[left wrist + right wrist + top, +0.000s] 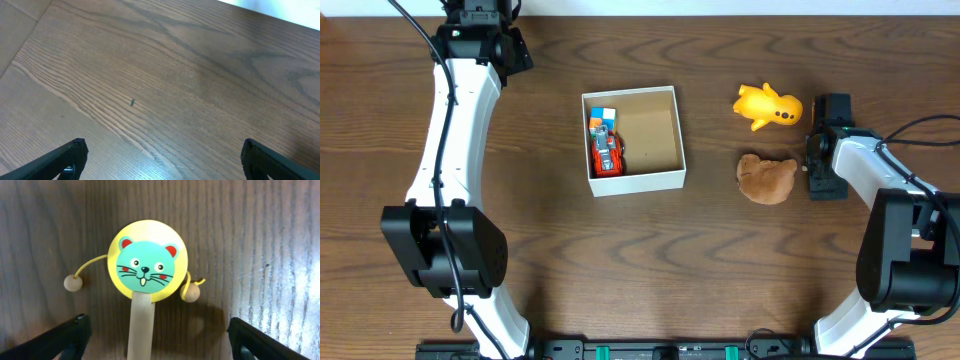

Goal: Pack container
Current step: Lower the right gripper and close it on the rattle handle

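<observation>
Dark-grained desk (650, 280) is spread under everything, and the container (640, 182) is seen at its middle, partly packed. A red toy car (607, 158) and a blue-and-white block (603, 118) are laid along its left wall, with the rest of the brown floor bare. Well to its right, a yellow toy (768, 106) and a brown plush (767, 178) are seen outside it. A third piece, a mouse-faced rattle drum (145, 267), is framed by the right fingers (65, 337), held wide on either side of its handle, nothing gripped yet. The left fingers (55, 161) are spread wide over bare wood. Three items are judged outstanding.
</observation>
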